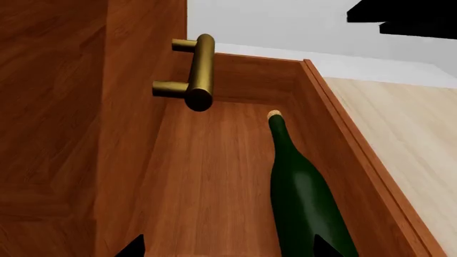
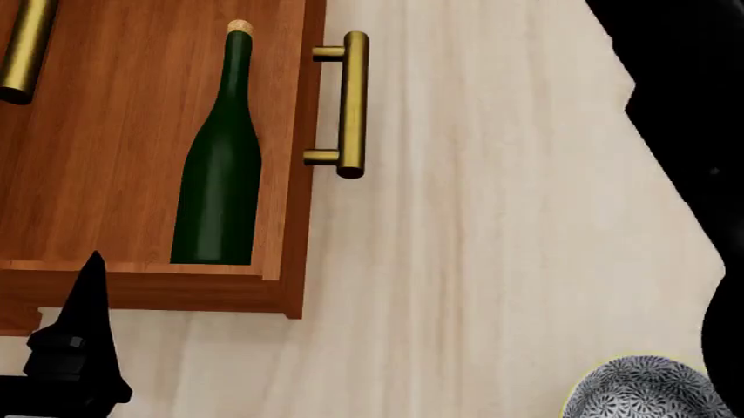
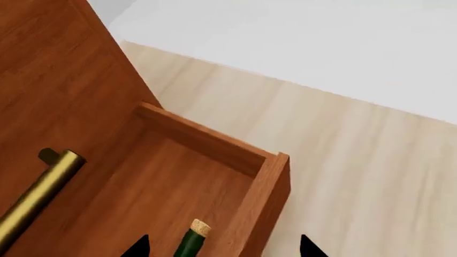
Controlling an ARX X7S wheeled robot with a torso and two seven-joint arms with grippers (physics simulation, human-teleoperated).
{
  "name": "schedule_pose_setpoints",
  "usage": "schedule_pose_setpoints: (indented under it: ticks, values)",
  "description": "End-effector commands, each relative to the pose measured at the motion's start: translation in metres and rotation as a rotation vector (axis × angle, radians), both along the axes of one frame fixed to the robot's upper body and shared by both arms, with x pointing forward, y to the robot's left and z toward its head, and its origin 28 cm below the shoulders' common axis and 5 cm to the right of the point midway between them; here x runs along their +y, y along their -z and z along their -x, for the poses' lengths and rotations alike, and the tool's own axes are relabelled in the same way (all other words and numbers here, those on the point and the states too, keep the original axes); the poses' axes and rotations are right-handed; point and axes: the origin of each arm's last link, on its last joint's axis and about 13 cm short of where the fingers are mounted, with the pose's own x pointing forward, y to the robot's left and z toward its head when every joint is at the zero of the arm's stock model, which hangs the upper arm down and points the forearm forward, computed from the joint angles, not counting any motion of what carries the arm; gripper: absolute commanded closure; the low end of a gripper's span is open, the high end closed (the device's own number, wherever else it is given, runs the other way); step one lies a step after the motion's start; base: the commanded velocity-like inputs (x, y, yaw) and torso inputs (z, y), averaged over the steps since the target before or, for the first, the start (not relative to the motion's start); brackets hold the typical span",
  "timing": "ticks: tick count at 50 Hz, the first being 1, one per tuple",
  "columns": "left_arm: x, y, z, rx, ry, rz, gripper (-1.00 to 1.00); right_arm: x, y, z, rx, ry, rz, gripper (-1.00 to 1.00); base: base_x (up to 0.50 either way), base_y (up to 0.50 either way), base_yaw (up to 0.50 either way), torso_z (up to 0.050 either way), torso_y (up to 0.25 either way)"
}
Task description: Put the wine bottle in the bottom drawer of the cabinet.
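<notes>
Inside, wine bottle [image 2: 221, 174] lies flat in the bottom drawer [image 2: 296, 261], label unseen.

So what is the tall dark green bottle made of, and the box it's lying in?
The dark green bottle looks like smooth, glossy glass with a tan cork top. The reddish-brown open drawer looks like polished wood, showing grain lines; its gold bar handle looks like brass.

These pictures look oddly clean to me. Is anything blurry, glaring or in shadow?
Head view: sharp all over; the wine bottle shows only a soft sheen, no hard glare, and casts no clear shadow in the bottom drawer. Left wrist view: the brass handle has a gentle highlight. Right wrist view: flat, even light on the floor.
</notes>
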Motion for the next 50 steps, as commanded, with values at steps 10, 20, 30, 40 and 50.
schedule_pose_setpoints:
  ticks: [10, 20, 30, 40, 50]
  values:
    - [0.003, -0.007, 0.000, -0.029, -0.025, -0.009, -1.00, -0.025, 0.017, 0.065, -0.234, 0.130, 0.024, -1.00, 0.00, 0.00, 0.00, 0.000, 0.000]
    - [0.003, -0.012, 0.001, -0.046, -0.027, -0.018, -1.00, -0.040, 0.037, 0.098, -0.297, 0.204, 0.010, -1.00, 0.00, 0.00, 0.00, 0.000, 0.000]
    - [0.003, -0.019, 0.003, -0.037, -0.046, -0.050, -1.00, -0.042, 0.063, 0.131, -0.431, 0.280, 0.082, -1.00, 0.00, 0.00, 0.00, 0.000, 0.000]
    - [0.005, -0.034, 0.007, -0.063, -0.059, -0.062, -1.00, -0.041, 0.089, 0.149, -0.437, 0.308, 0.063, -1.00, 0.00, 0.00, 0.00, 0.000, 0.000]
    - [0.007, -0.041, 0.012, -0.026, -0.065, -0.024, -1.00, -0.047, 0.111, 0.173, -0.438, 0.360, -0.006, -1.00, 0.00, 0.00, 0.00, 0.000, 0.000]
